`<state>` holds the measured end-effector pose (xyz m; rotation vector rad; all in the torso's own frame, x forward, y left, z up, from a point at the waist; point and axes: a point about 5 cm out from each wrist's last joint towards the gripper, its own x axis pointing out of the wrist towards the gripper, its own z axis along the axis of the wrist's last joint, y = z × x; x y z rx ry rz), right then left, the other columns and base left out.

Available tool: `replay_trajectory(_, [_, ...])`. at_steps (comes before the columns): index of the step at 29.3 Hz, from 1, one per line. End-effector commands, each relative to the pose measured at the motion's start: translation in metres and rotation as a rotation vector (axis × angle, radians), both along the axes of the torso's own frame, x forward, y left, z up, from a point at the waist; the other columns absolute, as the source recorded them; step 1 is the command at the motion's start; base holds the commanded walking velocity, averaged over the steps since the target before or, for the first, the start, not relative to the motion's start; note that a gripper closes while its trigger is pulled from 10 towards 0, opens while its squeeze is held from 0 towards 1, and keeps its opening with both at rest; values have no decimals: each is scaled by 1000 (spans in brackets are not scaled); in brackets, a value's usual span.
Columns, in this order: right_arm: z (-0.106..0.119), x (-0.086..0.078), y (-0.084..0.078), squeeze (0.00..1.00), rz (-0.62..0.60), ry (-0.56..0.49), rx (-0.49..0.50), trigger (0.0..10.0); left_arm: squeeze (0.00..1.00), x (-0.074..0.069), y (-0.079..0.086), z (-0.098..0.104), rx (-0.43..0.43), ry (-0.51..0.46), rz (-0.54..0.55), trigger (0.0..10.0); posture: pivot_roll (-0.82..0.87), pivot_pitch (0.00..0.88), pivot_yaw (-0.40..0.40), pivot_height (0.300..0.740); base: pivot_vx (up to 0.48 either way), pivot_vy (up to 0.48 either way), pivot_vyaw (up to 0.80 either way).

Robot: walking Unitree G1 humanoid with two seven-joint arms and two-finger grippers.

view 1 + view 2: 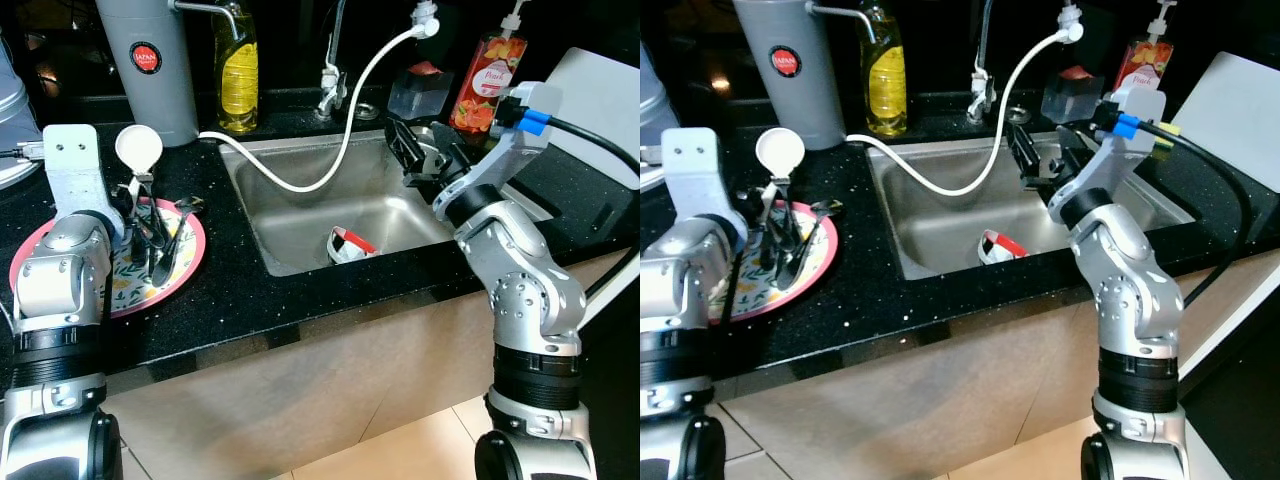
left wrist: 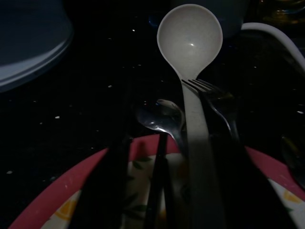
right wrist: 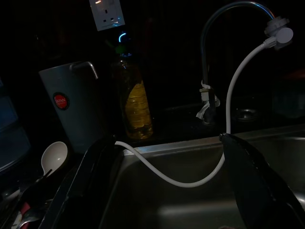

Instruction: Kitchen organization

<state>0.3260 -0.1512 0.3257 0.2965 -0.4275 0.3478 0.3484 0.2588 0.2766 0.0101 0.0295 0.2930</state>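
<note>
— Black-fingered right claw [image 1: 418,152]: spread wide, empty, above the steel sink [image 1: 300,215]. Left claw [image 1: 140,215]: over the pink-rimmed plate [image 1: 190,268] on the counter [image 1: 250,300], among the white ladle [image 1: 138,150], fork [image 2: 217,102] and spoon [image 2: 159,117]; grip not discernible.

— Hazards?

— White hose [image 1: 330,165] loops beside the right fingers; reaching for the red-and-white cup [image 1: 350,243] might snag it. Right arm: elbow bent, forearm pitched forward.

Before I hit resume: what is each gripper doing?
Left gripper: over the plate among cutlery, jaws cannot be told.
Right gripper: open, holding nothing, over the sink.
</note>
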Motion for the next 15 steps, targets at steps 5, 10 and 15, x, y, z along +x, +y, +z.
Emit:
replay_trajectory(5, [1, 1, -2, 0, 7, -9, 19, 10000, 0, 4, -11, -6, -19, 51, -63, 10000, -104, 83, -73, 740, 0, 0, 0])
replay_trajectory(10, [2, 1, -1, 0, 8, -12, 19, 10000, 0, 8, -15, -11, -8, 77, -77, 8078, -106, 81, -73, 740, 0, 0, 0])
replay_trajectory(15, [2, 1, -1, 0, 7, -13, 20, 10000, 0, 9, -15, -16, 3, 102, -73, 6627, -108, 83, -69, 740, 0, 0, 0])
